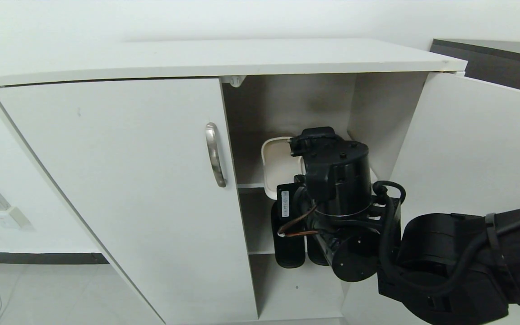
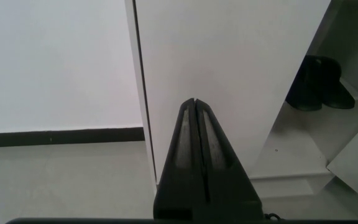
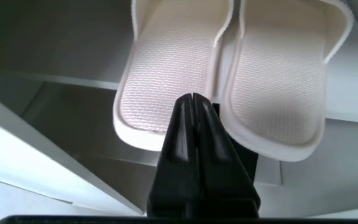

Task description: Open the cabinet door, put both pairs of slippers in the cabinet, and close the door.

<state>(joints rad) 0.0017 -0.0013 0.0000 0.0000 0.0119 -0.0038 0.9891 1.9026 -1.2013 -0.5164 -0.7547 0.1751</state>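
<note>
Wrapping up the stow stage, by my read. The cabinet [image 1: 224, 58] has its right door [image 1: 467, 149] swung wide open; the left door [image 1: 120, 180] is closed, handle [image 1: 215, 155] untouched.

- Both pairs are inside: white slippers [image 3: 166, 81] on the upper shelf [image 1: 246, 185], black slippers [image 1: 287, 243] on the shelf below.
- The white pair isn't fully seated. The heels overhang the shelf's front edge, side by side, soles down.
- Left to do, judging from this: maybe nudge the white pair deeper, pull the arm out, close the right door. Roughly 2 of 3 steps done.

Right arm: reaches in through the open half, wrist at upper-shelf height, in front of the white pair. Right gripper [image 3: 193, 99] has its fingers pressed together with nothing between them. The tips sit at the gap between the 2 heels, just at or under the overhang; can't tell whether they touch.

Left arm: outside the cabinet, low, aimed at the closed left door. Left gripper [image 2: 194, 102] also has its fingers together and holds nothing. The black pair is off to its side, well apart.

Risk: the door could catch the overhanging heels if closed as is.
</note>
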